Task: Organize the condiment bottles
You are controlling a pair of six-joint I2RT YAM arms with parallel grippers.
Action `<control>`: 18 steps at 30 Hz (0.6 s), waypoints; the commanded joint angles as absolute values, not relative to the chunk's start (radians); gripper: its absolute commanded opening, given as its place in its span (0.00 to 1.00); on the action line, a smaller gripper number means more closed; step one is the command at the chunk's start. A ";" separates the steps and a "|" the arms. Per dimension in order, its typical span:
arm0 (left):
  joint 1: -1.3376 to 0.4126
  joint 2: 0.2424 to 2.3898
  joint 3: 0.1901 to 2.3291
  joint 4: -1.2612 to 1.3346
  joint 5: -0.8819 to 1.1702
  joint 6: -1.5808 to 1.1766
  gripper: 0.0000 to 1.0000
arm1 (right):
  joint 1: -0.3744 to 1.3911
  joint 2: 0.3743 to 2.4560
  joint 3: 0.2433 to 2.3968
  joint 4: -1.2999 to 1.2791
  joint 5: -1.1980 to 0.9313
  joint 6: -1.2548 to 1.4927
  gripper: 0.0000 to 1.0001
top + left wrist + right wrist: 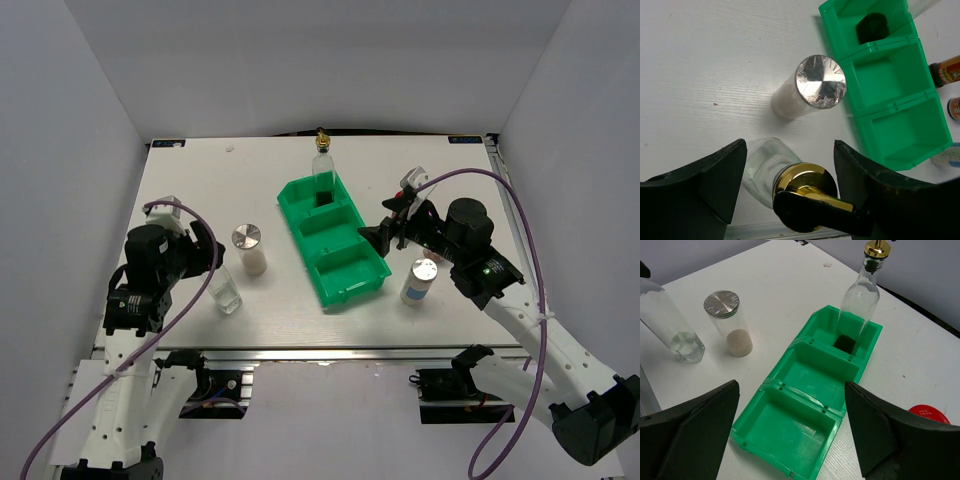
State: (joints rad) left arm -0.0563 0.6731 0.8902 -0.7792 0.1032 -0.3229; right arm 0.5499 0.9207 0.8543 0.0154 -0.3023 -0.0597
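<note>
two gold-capped bottles were counted: one bottle (pixel 226 292) at lower left was straddled by the left gripper (pixel 790 160), its jaws apart on either side, a hold not to be told; the other bottle (pixel 322 165) stood at top centre, at the far end of the one three-bay tray (pixel 356 288). two shakers were seen: one shaker (pixel 247 247) left of the tray, one shaker (pixel 420 281) right. the right gripper (pixel 791 387) was spread wide, empty.
</note>
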 commanded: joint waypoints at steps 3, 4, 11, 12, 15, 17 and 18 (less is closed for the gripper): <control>-0.078 0.675 0.874 -0.753 0.082 -0.324 0.74 | 0.546 0.914 0.873 0.029 -0.321 -0.087 0.90; -0.087 0.690 0.874 -0.758 0.065 -0.324 0.70 | 0.546 0.914 0.873 0.029 -0.319 -0.087 0.89; -0.150 0.718 0.887 -0.785 -0.106 -0.347 0.58 | 0.546 0.911 0.870 0.026 -0.313 -0.095 0.89; -0.153 0.719 0.885 -0.784 -0.120 -0.350 0.58 | 0.546 0.910 0.870 0.028 -0.311 -0.097 0.89; -0.164 0.735 0.881 -0.790 -0.159 -0.356 0.49 | 0.545 0.911 0.868 0.028 -0.308 -0.100 0.89; -0.170 0.745 0.879 -0.793 -0.172 -0.362 0.38 | 0.546 0.911 0.867 0.028 -0.307 -0.100 0.89; -0.172 0.756 0.877 -0.792 -0.169 -0.362 0.34 | 0.546 0.913 0.867 0.028 -0.307 -0.100 0.89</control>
State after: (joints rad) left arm -0.1570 0.7330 0.8890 -0.7589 -0.1417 -0.3401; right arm 0.5499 0.9207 0.8543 0.0010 -0.3092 -0.0864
